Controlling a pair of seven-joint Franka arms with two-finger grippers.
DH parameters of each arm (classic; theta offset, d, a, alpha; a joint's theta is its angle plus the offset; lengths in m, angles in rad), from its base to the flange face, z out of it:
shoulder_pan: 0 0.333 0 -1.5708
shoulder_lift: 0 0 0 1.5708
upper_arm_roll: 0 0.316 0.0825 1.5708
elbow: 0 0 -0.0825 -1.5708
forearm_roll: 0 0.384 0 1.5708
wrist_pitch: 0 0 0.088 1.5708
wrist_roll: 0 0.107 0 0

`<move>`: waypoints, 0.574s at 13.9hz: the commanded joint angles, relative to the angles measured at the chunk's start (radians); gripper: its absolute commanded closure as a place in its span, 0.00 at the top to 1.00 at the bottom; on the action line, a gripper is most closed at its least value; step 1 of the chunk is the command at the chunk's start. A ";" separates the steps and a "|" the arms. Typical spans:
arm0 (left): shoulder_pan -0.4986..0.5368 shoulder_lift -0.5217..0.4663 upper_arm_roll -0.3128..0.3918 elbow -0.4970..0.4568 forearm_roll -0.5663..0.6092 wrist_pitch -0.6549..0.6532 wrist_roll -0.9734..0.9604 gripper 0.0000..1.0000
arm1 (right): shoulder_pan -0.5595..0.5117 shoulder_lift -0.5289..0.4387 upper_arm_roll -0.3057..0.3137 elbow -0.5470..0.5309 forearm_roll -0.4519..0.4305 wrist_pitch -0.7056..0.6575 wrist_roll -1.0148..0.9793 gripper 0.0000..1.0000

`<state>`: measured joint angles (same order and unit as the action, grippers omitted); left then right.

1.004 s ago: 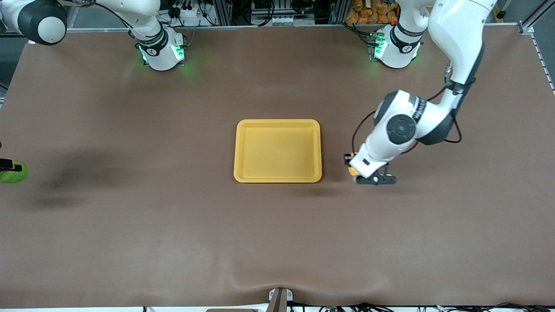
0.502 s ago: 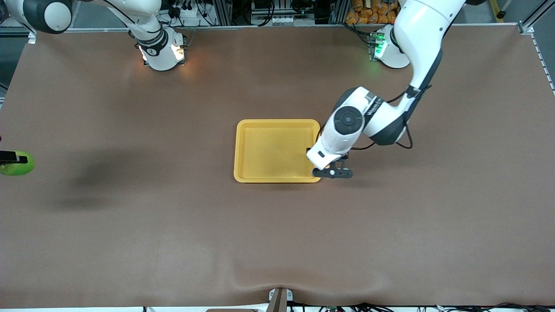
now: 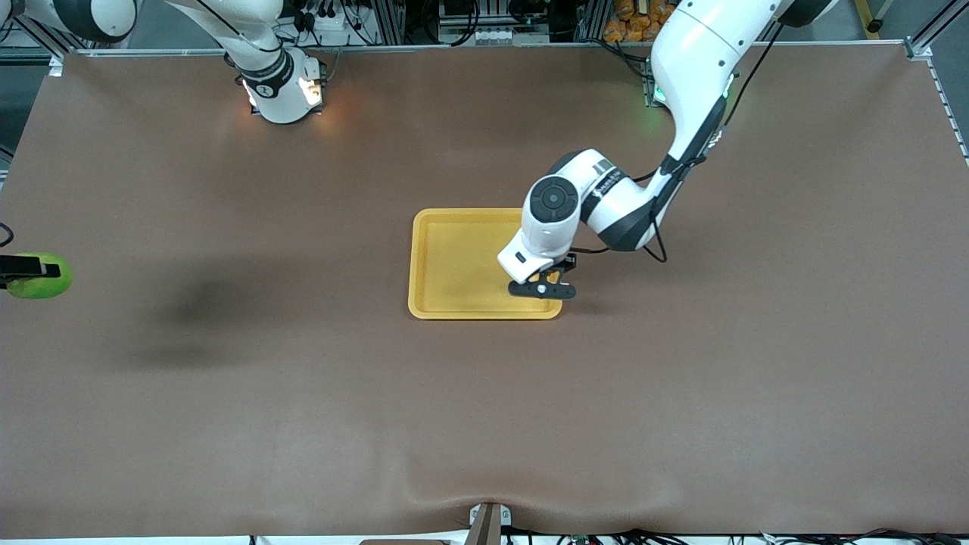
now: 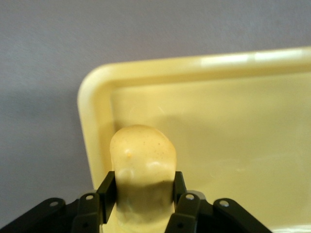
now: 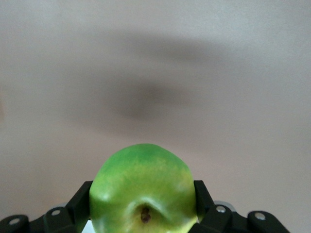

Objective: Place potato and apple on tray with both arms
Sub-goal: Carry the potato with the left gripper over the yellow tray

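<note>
The yellow-orange tray (image 3: 454, 261) lies in the middle of the brown table. My left gripper (image 3: 542, 288) hangs over the tray's corner toward the left arm's end, at the rim nearer the front camera. It is shut on the potato (image 4: 142, 160), a smooth pale yellow lump pinched between the black fingers (image 4: 107, 190) above the tray floor (image 4: 218, 145). My right gripper (image 3: 21, 266) is at the right arm's end of the table, at the picture's edge. It is shut on the round green apple (image 3: 44, 276), whose stem dimple faces the right wrist camera (image 5: 144, 213).
The two arm bases (image 3: 280, 91) (image 3: 674, 83) stand along the table's edge farthest from the front camera. Bare brown mat (image 3: 227, 303) with a soft shadow lies between the apple and the tray. A small bracket (image 3: 488, 522) sits at the table's nearest edge.
The left arm carried the potato from beside the tray to over its corner. The right gripper with the apple edged a little farther into view toward the tray.
</note>
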<state>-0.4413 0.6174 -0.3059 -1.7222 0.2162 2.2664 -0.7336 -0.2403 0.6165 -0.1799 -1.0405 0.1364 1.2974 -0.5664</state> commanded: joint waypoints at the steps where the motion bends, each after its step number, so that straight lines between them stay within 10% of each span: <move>1: -0.013 0.025 0.010 0.032 0.037 -0.024 -0.026 0.34 | 0.045 -0.055 0.002 -0.033 -0.018 -0.035 0.066 0.00; 8: -0.013 0.065 0.010 0.056 0.037 -0.024 -0.087 0.51 | 0.150 -0.150 0.003 -0.136 -0.008 -0.034 0.243 0.00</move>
<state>-0.4463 0.6571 -0.2981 -1.7119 0.2242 2.2649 -0.7659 -0.1192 0.5514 -0.1776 -1.0669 0.1364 1.2364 -0.3695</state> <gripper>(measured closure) 0.493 0.132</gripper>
